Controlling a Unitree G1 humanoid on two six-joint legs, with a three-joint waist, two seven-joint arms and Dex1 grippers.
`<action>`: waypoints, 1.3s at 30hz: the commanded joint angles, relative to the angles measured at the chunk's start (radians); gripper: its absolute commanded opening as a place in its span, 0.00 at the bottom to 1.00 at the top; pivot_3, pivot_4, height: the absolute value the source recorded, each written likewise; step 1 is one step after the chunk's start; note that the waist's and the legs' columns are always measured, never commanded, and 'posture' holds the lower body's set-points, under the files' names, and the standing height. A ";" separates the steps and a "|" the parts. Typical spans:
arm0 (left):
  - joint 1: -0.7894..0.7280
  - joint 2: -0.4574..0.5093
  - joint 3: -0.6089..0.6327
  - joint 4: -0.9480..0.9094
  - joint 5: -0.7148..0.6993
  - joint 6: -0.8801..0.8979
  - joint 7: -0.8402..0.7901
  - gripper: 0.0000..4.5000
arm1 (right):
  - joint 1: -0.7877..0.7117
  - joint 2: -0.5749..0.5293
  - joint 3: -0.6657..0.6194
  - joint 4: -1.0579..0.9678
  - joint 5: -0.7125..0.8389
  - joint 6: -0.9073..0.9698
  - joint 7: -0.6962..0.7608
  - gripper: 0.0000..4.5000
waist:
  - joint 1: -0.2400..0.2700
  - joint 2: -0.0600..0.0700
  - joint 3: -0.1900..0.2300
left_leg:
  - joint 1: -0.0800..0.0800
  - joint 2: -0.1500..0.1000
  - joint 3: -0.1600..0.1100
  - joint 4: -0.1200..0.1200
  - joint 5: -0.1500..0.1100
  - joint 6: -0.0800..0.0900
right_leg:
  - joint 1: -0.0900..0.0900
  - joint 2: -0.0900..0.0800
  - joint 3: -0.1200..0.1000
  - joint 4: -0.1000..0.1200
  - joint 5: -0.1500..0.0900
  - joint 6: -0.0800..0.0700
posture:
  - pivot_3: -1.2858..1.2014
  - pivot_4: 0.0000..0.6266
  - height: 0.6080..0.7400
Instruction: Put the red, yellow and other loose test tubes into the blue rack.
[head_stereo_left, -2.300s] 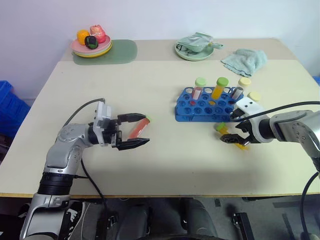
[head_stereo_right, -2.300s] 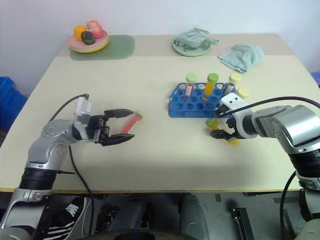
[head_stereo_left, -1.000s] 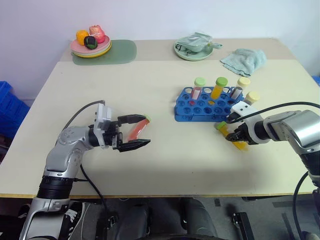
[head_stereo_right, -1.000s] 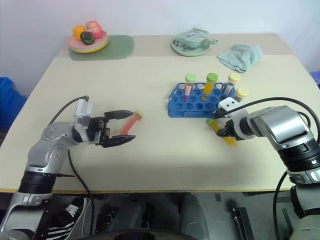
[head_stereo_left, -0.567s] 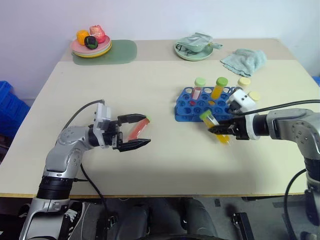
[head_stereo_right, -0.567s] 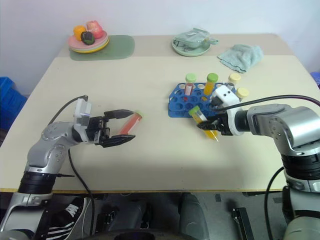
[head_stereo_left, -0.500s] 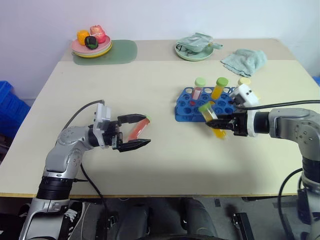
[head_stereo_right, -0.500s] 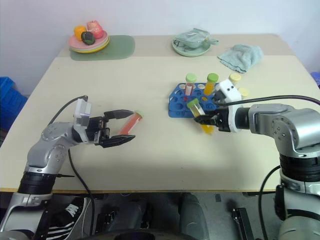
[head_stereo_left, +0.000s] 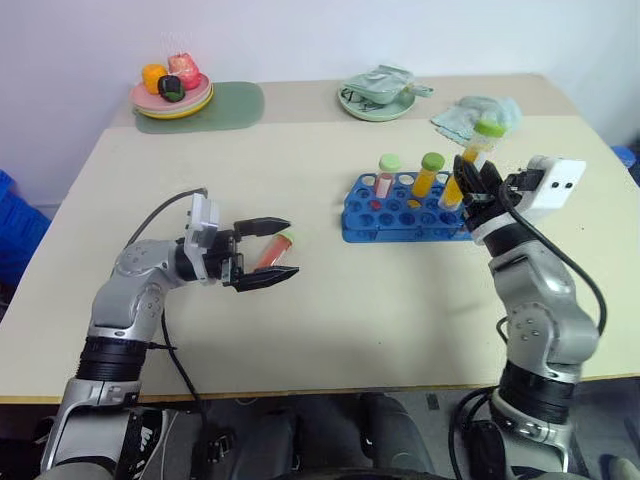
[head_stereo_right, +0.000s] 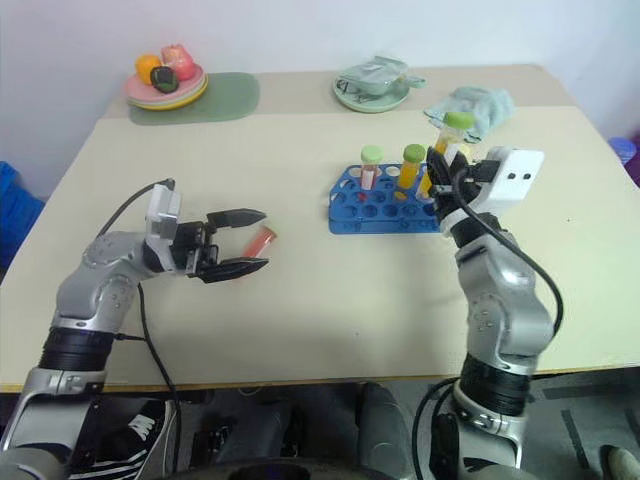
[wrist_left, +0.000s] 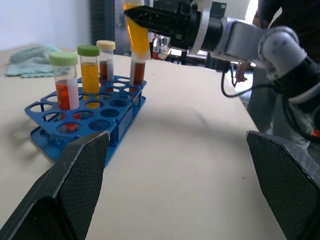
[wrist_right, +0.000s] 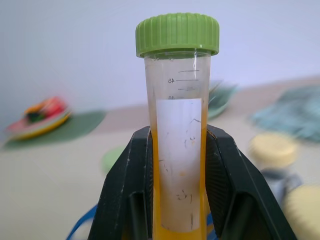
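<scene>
The blue rack (head_stereo_left: 400, 215) stands right of the table's middle with several capped tubes upright in it. My right gripper (head_stereo_left: 470, 182) is shut on a yellow test tube (wrist_right: 178, 145) with a green cap (head_stereo_left: 487, 128). It holds the tube upright above the rack's right end. A red test tube (head_stereo_left: 268, 252) lies on the table at the left. In the head views it shows between the fingers of my open left gripper (head_stereo_left: 290, 246), which points right toward the rack (wrist_left: 85, 115). Those fingers are above it and do not touch it.
At the back left a plate of fruit (head_stereo_left: 170, 90) sits on a green mat (head_stereo_left: 225, 103). A green plate (head_stereo_left: 375, 97) and a teal cloth (head_stereo_left: 470, 112) lie at the back right. A blue crate (head_stereo_left: 12, 205) stands off the table's left edge.
My right gripper lifted the yellow tube off the table in front of the rack, swung it upright and raised it over the rack's right end. The left gripper stayed put.
</scene>
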 joint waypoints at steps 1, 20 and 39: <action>-0.022 0.005 0.011 0.005 0.005 -0.016 -0.015 1.00 | 0.013 0.070 0.064 0.056 -0.088 -0.206 -0.053 0.20 | -0.004 0.000 0.000 | 0.000 0.000 0.000 0.000 0.000 0.000 | 0.000 0.001 0.000 0.000 0.000 0.000 | 0.52 0.24 1.00; -0.014 0.021 0.020 -0.032 -0.002 0.011 0.001 1.00 | -0.004 0.099 0.205 0.485 -0.295 -0.706 -0.115 0.20 | -0.026 0.001 0.000 | 0.000 0.002 -0.001 -0.001 0.001 -0.001 | 0.000 0.001 0.000 0.000 0.000 0.000 | 0.52 0.24 1.00; -0.001 0.035 0.033 -0.060 -0.015 0.027 0.014 1.00 | -0.051 0.035 0.190 0.615 -0.301 -0.785 -0.144 0.20 | -0.026 0.001 0.000 | 0.000 0.002 -0.002 0.000 0.001 -0.001 | 0.000 0.001 0.000 0.000 0.000 0.000 | 0.52 0.24 1.00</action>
